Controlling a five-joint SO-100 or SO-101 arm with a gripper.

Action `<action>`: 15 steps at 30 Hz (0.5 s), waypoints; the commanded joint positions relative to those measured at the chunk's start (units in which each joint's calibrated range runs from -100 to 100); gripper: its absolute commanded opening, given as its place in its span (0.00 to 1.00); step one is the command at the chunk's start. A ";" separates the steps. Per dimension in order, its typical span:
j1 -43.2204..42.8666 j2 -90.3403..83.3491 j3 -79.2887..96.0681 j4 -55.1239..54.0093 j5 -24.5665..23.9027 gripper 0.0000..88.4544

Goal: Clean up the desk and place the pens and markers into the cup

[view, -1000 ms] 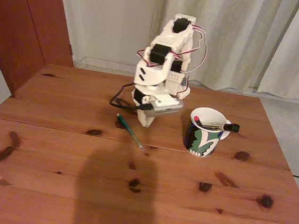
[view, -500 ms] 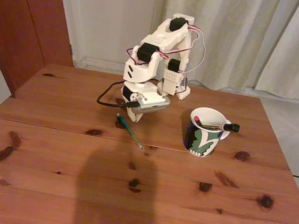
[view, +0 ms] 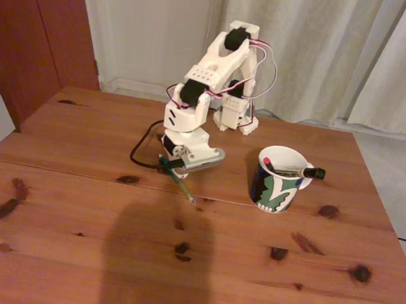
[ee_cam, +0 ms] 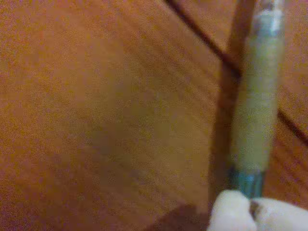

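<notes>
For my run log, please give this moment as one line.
gripper: down at green pen, closed | green pen: lying on desk | cup: upright, holds marker and black pen

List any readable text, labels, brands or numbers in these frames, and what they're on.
No readable text anywhere.
The cup carries a navy, green and white pattern with no letters that can be made out.
The green pen on the desk: no print to be made out in the fixed view, and the wrist view is too blurred.
The marker in the cup: any print is too small to read.
</notes>
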State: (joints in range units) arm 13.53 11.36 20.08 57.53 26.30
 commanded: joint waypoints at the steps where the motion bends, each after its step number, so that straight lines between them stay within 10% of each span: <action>1: -0.14 -0.47 -3.31 -1.57 0.00 0.01; 15: 0.02 -0.89 -2.59 -1.57 0.00 0.05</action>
State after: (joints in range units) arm 13.53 11.36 20.08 57.03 26.30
